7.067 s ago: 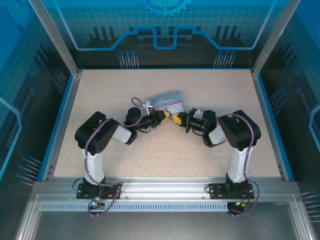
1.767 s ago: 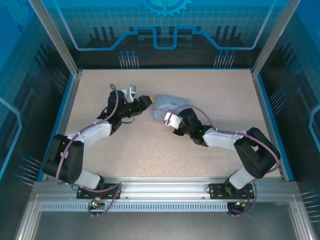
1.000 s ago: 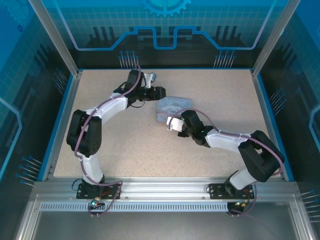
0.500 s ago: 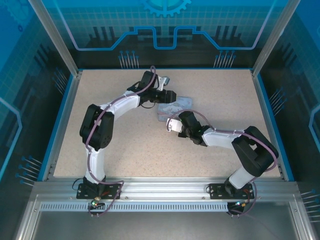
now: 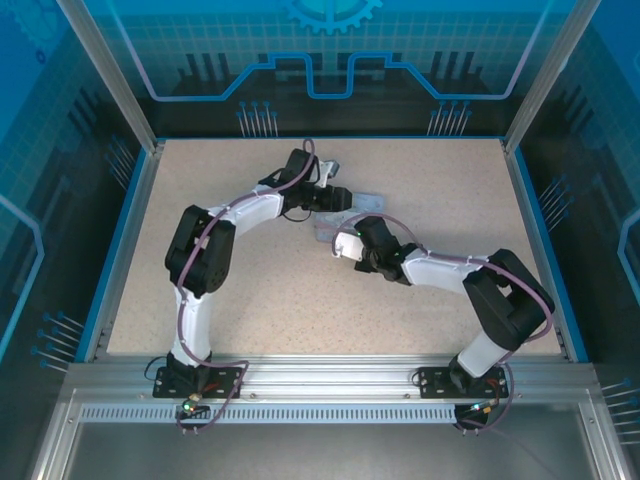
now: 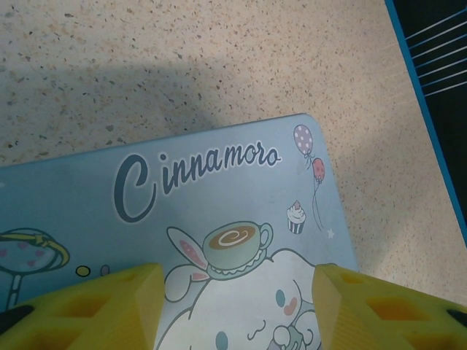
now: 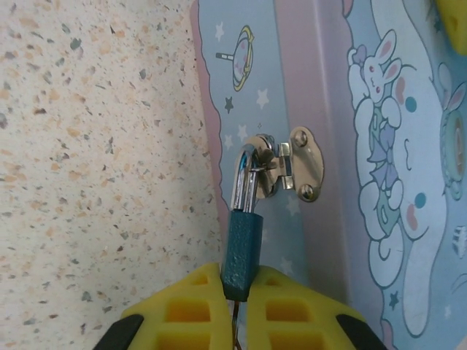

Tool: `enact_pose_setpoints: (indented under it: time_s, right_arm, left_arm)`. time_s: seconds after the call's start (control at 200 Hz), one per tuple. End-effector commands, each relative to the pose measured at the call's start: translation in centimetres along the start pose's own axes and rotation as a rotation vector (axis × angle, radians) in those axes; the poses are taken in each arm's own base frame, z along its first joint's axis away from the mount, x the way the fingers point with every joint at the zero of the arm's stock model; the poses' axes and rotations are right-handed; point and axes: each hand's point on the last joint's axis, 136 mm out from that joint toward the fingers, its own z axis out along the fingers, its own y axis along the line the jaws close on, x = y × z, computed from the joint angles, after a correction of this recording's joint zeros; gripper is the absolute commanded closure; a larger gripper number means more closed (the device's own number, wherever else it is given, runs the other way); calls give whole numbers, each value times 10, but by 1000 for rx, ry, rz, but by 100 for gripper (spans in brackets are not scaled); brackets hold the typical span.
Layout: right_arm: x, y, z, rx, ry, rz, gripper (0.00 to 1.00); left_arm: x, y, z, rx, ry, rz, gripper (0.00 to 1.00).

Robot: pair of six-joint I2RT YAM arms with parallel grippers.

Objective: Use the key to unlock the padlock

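Note:
The padlock (image 7: 241, 251) has a dark teal body and a silver shackle hooked through the metal hasp (image 7: 303, 164) on the side of the pale blue cartoon tin (image 7: 408, 146). My right gripper (image 7: 241, 283) is shut just under the padlock's body, at the tin's near edge (image 5: 337, 238). A thin dark sliver shows between the fingers under the body; I cannot tell whether it is the key. My left gripper (image 6: 235, 284) hangs open just above the tin's lid (image 6: 219, 197), nothing between its yellow fingers (image 6: 124, 302). In the top view the left gripper (image 5: 340, 196) covers much of the tin (image 5: 368, 199).
The tin lies in the middle back of the speckled table (image 5: 450, 180). A blue rim (image 5: 530, 230) and a clear enclosure wall bound it on the right. Both forearms meet over the tin, with open table to the left, right and front.
The left arm has swung in from the left and now hovers over the tin's lid. The right gripper has stayed at the tin's near edge, shut at the padlock.

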Motion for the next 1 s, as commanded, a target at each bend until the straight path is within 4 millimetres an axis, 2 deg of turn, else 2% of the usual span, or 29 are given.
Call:
enact_pose_setpoints:
  time_s: [0.0, 0.16, 0.17, 0.195, 0.37, 0.515, 0.57, 0.835, 0.995]
  right_arm:
    - [16, 29, 0, -162, 81, 107, 91]
    - [8, 44, -4, -217, 76, 229, 87]
    - [1, 38, -5, -207, 63, 231, 87]
    - [0, 35, -4, -185, 75, 230, 87]
    - [-4, 37, -7, -180, 144, 263, 87]
    - [-20, 36, -12, -204, 116, 334, 89]
    - [-21, 37, -12, -200, 135, 347, 89]
    - [-36, 56, -12, -285, 143, 479, 89]
    - [-32, 68, -3, -316, 123, 564, 90]
  left_arm:
    - [23, 35, 2, -69, 30, -101, 43]
    - [29, 46, -1, -78, 14, -138, 43]
    - [28, 46, -2, -79, 12, -139, 43]
    - [29, 48, -3, -82, 9, -139, 43]
    - [31, 50, -10, -82, -7, -152, 44]
    - [33, 52, -14, -81, -20, -169, 44]
    - [33, 55, -17, -80, -30, -187, 44]
    - [34, 66, -31, -94, -45, -217, 44]
    - [36, 71, -34, -101, -51, -230, 44]
